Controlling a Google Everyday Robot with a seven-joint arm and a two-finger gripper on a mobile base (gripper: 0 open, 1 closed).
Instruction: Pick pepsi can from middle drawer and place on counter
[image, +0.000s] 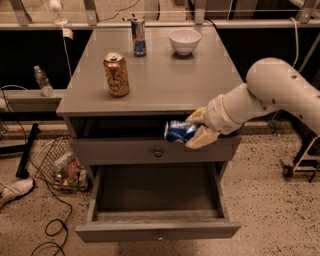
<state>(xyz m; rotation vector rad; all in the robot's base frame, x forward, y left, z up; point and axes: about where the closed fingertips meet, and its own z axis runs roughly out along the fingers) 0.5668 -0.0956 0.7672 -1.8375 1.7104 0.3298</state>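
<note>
My gripper (196, 129) is shut on the pepsi can (178, 131), a dark blue can held on its side with its silver end pointing left. It hangs in front of the cabinet, just below the counter's front edge and above the open middle drawer (157, 201). The drawer is pulled out and its dark floor shows nothing in it. The counter (165, 75) is the flat grey top. My white arm comes in from the right.
On the counter stand a gold-orange can (116, 74), a slim blue-silver can (138, 36) and a white bowl (184, 41). A knobbed drawer front (157, 149) sits behind the held can. A wire basket (64, 165), cables and a shoe lie on the floor at left.
</note>
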